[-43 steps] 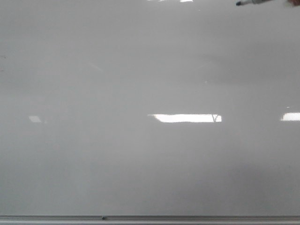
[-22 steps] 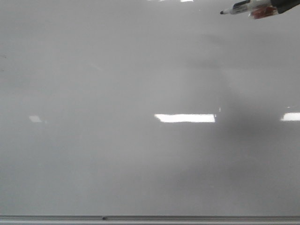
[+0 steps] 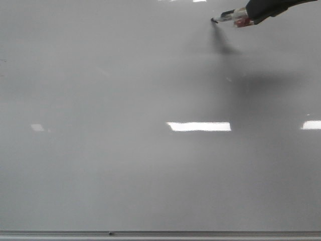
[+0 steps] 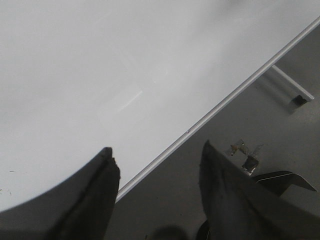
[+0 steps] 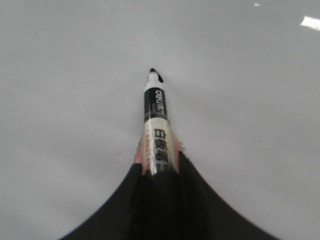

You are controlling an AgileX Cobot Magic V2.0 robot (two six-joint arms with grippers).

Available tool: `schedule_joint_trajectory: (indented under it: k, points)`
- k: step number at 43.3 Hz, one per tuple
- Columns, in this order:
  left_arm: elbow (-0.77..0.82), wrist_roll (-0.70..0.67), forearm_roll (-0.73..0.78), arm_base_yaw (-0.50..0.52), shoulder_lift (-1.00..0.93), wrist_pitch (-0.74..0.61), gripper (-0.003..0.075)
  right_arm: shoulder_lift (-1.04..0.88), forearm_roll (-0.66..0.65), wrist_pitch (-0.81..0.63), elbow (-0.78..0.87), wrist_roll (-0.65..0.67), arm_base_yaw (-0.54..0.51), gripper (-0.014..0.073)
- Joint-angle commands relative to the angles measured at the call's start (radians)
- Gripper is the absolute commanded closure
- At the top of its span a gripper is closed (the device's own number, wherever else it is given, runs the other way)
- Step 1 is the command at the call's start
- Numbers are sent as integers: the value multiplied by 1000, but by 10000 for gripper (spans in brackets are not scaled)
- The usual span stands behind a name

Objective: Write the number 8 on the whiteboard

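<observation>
Front view: the whiteboard [image 3: 150,165], a glossy pale grey surface, fills the frame; bright rectangular light reflections [image 3: 199,126] lie across its middle and a grey metal rail [image 3: 160,234] runs along its lower edge. A short first stroke of the number 8 can be made out on the board. Left wrist view: beyond the rail lies a grey floor [image 4: 260,125] with a white stand foot [image 4: 292,90].

The marker [image 3: 231,16] enters from the upper right of the front view, its long axis nearly level and its black tip [image 3: 213,20] pointing left, touching the board near the top edge. A soft shadow [image 3: 223,45] falls below it. In the right wrist view the marker [image 5: 156,125] runs straight out from the fingers, black tip foremost.

The right end effector [image 3: 261,10] reaches in from the upper right corner, closed on the marker barrel. The left end effector [image 4: 155,195] hangs over the rail, fingers [image 4: 95,200] spread apart and holding nothing.
</observation>
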Motion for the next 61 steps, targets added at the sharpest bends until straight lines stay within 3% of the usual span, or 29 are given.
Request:
schedule_joint_trajectory:
  k: [1, 15, 24, 36, 54, 61]
  points:
    - [-27, -9, -36, 2, -5, -55, 353, 22, 8, 18, -69, -46, 6, 692]
    - [-27, -9, -38, 2, -5, -55, 353, -38, -3, 82, 5, -41, -53, 692]
    - [-27, -9, -45, 2, -5, -55, 353, -37, 7, 43, 95, -41, -25, 692]
    - [-27, -9, -47, 2, -5, -55, 353, -1, 9, -29, 62, -41, 8, 692]
    - [-27, -9, -47, 2, -5, -55, 353, -11, 9, -43, 5, -41, -74, 692]
    - [-27, -3, -47, 2, -5, -55, 353, -61, 10, -19, 5, -46, -11, 692]
